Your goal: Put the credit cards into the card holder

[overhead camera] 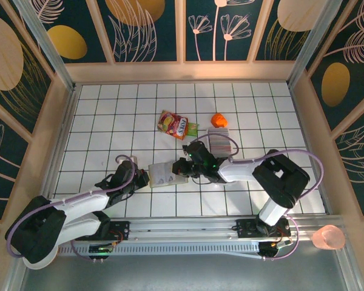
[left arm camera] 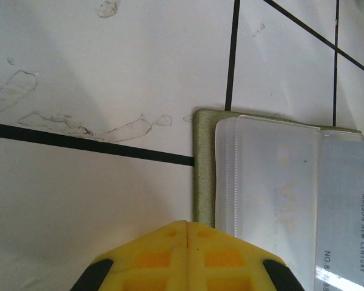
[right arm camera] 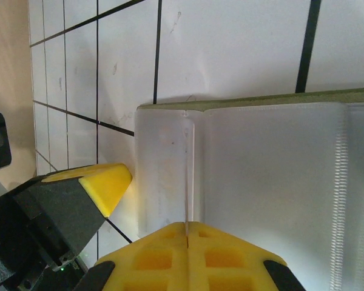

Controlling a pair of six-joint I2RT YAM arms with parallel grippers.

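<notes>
Card lettered "MAISON NEW CENTURY" sits in the card holder; left end effector and right end effector both shut.

White-shelled left arm and right arm, bulky black joint housings, lilac cables looped alongside. Black bases bolted to a silver rail. Black left claw and right claw, tipped with yellow waffle-moulded pads. Green light by right wrist.

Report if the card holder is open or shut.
Open: the card holder lies spread, pale pocketed inside facing up, olive cover showing only at the edges.
</notes>
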